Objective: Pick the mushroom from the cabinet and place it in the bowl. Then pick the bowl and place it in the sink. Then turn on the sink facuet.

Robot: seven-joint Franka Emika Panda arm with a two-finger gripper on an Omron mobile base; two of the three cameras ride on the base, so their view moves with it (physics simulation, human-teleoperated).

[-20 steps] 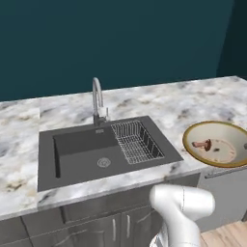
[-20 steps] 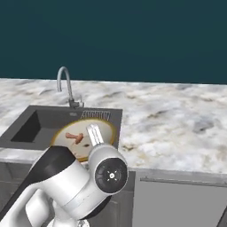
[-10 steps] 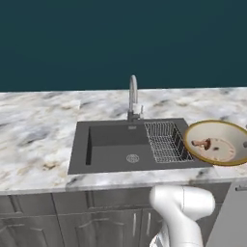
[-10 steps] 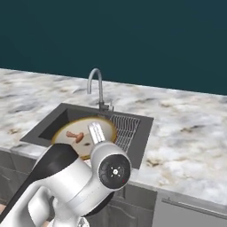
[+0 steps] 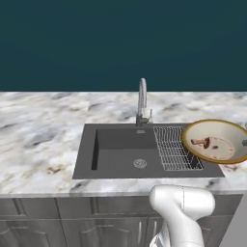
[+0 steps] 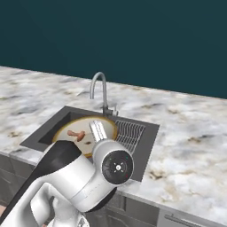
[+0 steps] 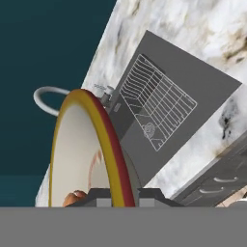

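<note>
A marble countertop (image 5: 43,140) spans the scene in front of a dark teal wall (image 5: 120,43), with grey drawer fronts (image 5: 72,224) running below its front edge. Set into the countertop is the sink (image 5: 116,154), a dark grey rectangular basin with a round drain in its floor and a wire-grid rack (image 5: 172,147) filling its right part, at about three o'clock from the drain in the left base view. The sink facuet (image 5: 143,99), a slim silver gooseneck, stands upright at the back rim, at twelve o'clock from the drain. The white robot arm (image 6: 75,177) rises in the foreground of the right base view and covers the near side of the basin. The bowl (image 5: 217,142), tan-rimmed and cream inside, is held up in the air at the sink's right edge, at three o'clock from the rack in the left base view, partly overlapping it. In the hand view the gripper (image 7: 121,198) has its two dark tips pinched together on the bowl's rim, one on each side of it. The mushroom (image 5: 201,142) lies on its side inside the bowl, reddish-brown cap and pale stem visible, left of the bowl's centre
</note>
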